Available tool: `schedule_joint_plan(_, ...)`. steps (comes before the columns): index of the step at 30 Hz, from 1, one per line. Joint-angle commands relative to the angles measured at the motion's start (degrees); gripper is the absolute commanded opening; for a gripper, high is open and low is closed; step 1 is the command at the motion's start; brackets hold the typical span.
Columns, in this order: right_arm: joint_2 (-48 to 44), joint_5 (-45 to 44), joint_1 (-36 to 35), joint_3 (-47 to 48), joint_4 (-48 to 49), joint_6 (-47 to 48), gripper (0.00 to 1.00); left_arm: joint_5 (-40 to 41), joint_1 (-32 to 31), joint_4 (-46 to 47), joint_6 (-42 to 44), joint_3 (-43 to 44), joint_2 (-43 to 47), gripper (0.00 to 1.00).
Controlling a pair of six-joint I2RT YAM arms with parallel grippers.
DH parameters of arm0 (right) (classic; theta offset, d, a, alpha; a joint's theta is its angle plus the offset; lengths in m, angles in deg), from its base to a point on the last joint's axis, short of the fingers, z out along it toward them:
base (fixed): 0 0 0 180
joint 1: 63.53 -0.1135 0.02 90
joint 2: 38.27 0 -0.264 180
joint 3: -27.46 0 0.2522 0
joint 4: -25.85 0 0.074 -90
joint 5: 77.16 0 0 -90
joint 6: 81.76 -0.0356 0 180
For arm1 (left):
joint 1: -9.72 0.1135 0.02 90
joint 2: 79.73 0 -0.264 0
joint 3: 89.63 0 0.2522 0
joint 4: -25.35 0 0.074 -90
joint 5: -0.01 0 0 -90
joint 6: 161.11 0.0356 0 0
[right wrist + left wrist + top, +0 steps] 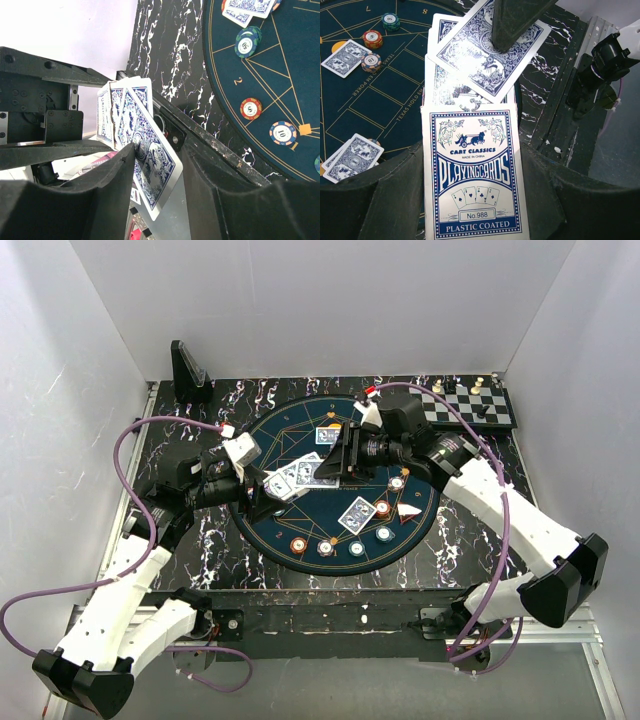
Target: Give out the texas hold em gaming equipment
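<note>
The right hand is about half open astride the top playing card. One finger touches the card's blue back and the other stands just clear, so no pinch shows yet. That card sticks out of a small fan on top of the playing-card pack. The left hand has the pack clamped tight at about 9 o'clock on the round poker mat, in the top view.

To do this step well, I judge the right hand should close on the one card only, near its free corner. It should then draw the card along its own plane while the left hand keeps the pack steady. A skewed pull could drag the neighbouring cards out of the fan.

Counted from above:
- Six poker chips curve along the mat's near rim from 7 o'clock round to 3 o'clock.
- Face-down cards lie in two places, at 12 o'clock and at 5 o'clock. The latter looks like an overlapped pair.
- The fan holds a few cards, though I cannot tell exactly how many.
- One chessboard sits off the mat at 2 o'clock on the black marbled counter.
</note>
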Motion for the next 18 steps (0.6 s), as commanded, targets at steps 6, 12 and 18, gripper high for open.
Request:
schedule_joint_plan(6,-1.4,2.8,3.1,4.4,-1.9,0.4,0.44,-1.1,0.3,2.7,-0.5,0.0,1.2,0.0)
schedule_joint_plan(12,-1.0,3.3,3.3,6.3,-3.6,1.5,0.44,-1.1,0.2,3.0,-0.6,-0.3,1.3,0.0)
schedule_joint_plan(18,-0.7,3.5,3.3,8.7,-6.6,2.8,0.44,-1.0,0.3,3.0,-0.6,-0.3,1.4,0.0)
